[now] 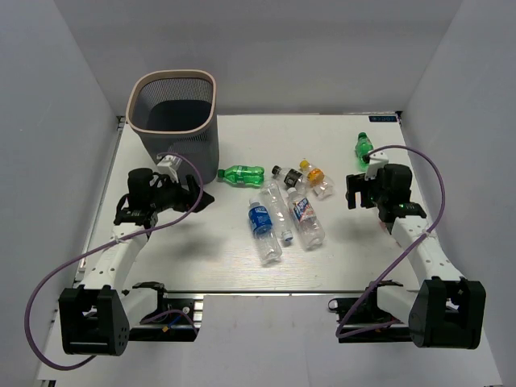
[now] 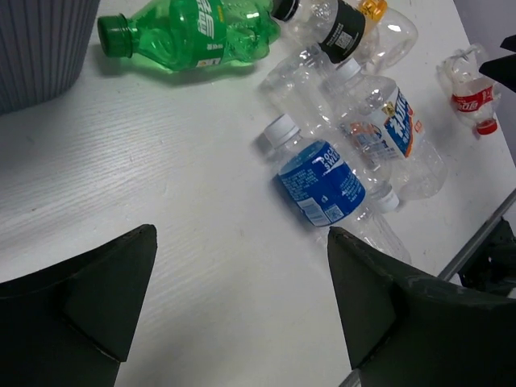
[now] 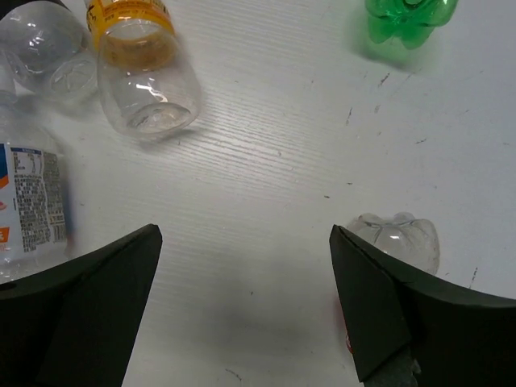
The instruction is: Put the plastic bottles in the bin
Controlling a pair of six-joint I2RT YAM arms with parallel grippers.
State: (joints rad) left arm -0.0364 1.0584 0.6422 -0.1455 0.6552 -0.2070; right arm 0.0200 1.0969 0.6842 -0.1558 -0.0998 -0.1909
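Note:
The dark mesh bin (image 1: 173,113) with a pale rim stands at the far left; its wall shows in the left wrist view (image 2: 32,48). A green bottle (image 1: 240,172) (image 2: 193,32) lies beside it. A black-capped bottle (image 1: 284,175), an orange-labelled bottle (image 1: 314,176) (image 3: 141,72) and clear blue-labelled bottles (image 1: 262,222) (image 2: 322,181) lie clustered mid-table. A second green bottle (image 1: 364,146) (image 3: 407,20) lies far right. A small clear red-labelled bottle (image 3: 399,238) lies by my right fingers. My left gripper (image 1: 203,197) (image 2: 242,298) and right gripper (image 1: 355,192) (image 3: 246,306) are open and empty above the table.
White walls close in the table (image 1: 201,258) on the left, back and right. Purple cables loop from both arms. Another clear bottle with a blue and orange label (image 1: 306,219) (image 2: 387,129) lies in the cluster.

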